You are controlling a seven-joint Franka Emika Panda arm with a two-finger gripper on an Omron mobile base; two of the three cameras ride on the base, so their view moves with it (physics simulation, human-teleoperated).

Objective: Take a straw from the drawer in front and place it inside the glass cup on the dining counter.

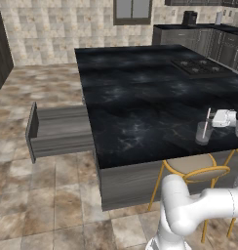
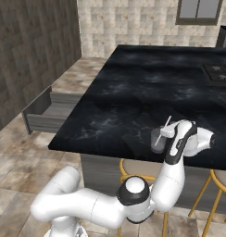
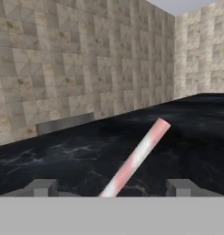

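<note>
The pale white-pink straw (image 1: 207, 121) (image 2: 166, 126) stands tilted in the small glass cup (image 1: 203, 133) (image 2: 157, 140), near the front edge of the black marble dining counter (image 1: 135, 93) (image 2: 128, 88). My gripper (image 1: 219, 118) (image 2: 169, 133) (image 3: 110, 187) is level with the cup's rim, just to its right, and it is open. In the hand view its two fingertips (image 3: 41, 186) stand wide apart, and the straw (image 3: 137, 156) rises between them without touching either. The grey drawer (image 1: 57, 129) (image 2: 46, 112) is pulled out at the counter's left end.
Stools with tan seats and yellow legs (image 1: 195, 168) (image 2: 134, 170) are tucked under the counter's near edge below the cup. A cooktop (image 1: 199, 66) (image 2: 218, 72) sits at the far right of the slab. A dark wall (image 2: 31, 51) stands to the left of the drawer.
</note>
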